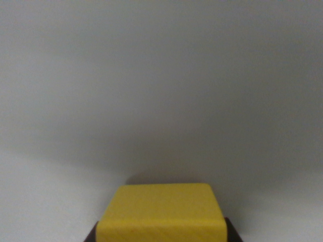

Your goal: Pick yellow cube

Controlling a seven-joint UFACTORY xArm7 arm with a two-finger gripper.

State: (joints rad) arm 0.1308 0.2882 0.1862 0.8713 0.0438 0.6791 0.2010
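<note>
The yellow cube (160, 212) fills the bottom middle of the wrist view, its top face and near edge showing. Dark fingertips (233, 232) press flush against its left and right sides at the frame's lower edge. My gripper (160, 236) is shut on the cube. Most of the fingers are cut off by the bottom of the picture. A soft shadow lies on the surface just beyond the cube.
A plain pale grey-white surface (161, 91) takes up all the rest of the view, with nothing else on it in sight.
</note>
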